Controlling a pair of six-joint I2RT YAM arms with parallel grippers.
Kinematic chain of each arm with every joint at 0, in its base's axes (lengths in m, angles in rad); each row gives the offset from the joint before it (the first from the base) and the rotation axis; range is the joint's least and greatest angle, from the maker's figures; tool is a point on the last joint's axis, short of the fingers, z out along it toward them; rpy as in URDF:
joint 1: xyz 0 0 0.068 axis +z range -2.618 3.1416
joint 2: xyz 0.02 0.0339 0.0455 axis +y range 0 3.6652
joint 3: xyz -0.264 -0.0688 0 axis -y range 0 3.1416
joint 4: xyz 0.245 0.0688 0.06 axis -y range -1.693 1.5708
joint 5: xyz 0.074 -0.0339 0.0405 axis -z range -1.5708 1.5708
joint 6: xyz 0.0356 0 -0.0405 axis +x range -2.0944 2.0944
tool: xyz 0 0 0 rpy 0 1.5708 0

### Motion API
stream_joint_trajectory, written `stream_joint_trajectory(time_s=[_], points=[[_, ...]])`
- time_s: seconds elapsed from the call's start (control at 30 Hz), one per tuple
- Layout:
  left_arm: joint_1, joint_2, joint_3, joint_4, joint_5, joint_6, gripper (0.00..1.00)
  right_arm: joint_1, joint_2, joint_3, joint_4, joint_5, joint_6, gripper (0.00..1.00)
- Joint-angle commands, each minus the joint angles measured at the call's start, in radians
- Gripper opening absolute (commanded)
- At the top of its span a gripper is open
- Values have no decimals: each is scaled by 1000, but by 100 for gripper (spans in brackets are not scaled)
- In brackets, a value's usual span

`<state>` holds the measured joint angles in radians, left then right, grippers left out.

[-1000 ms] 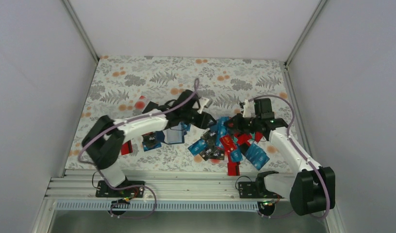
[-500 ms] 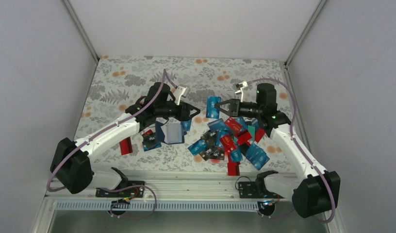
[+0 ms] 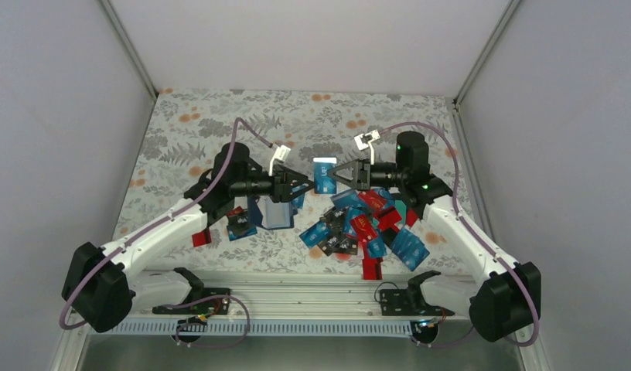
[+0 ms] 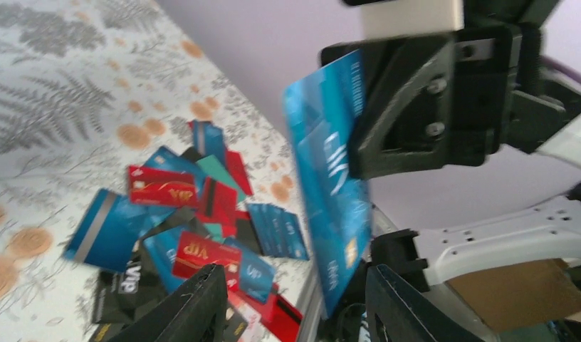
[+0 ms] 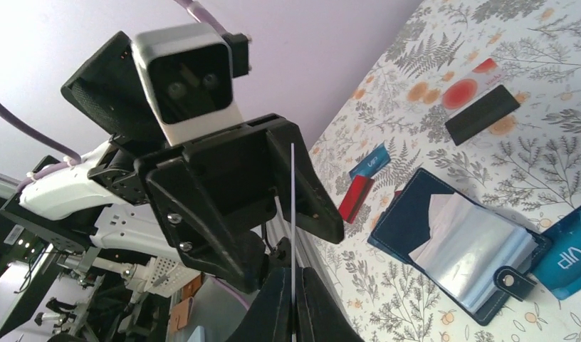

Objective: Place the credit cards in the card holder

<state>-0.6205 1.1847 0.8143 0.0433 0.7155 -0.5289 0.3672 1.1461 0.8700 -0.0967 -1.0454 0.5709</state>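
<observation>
Top external: right gripper (image 3: 341, 175) clamps one blue card (image 3: 324, 176) — left gripper (image 3: 305, 185) gapes beside it — one card holder (image 3: 275, 212) open.

Honestly only "VIP" reads clearly: on a red card (image 4: 161, 187), a lower red card (image 4: 206, 256), a black card (image 4: 131, 279) and a blue card (image 5: 569, 258). Print on the held card (image 4: 330, 192) is too blurry.

One credit card (image 3: 325, 175) sits between my left pincer (image 3: 306, 185) and right pincer (image 3: 338, 174), card holder (image 3: 275, 212) at its eight o'clock, card pile (image 3: 366, 228) at five.
</observation>
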Motion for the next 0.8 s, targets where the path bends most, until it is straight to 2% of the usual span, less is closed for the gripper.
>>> stream_joint_trajectory(time_s=[0.0,0.3,0.4,0.6,0.77], points=[[7,-41,-18,157,98,-58,49,26,5,21,42,-31,-23,4],[7,-17,-12,185,108,-82,46,61,-2,10,92,-77,-23,4],[6,-14,-22,205,114,-89,41,66,-10,9,100,-88,-27,4],[7,-14,-38,259,145,-112,19,70,-12,0,118,-99,-28,4],[7,-12,-46,263,153,-113,7,72,-4,5,124,-97,-27,4]])
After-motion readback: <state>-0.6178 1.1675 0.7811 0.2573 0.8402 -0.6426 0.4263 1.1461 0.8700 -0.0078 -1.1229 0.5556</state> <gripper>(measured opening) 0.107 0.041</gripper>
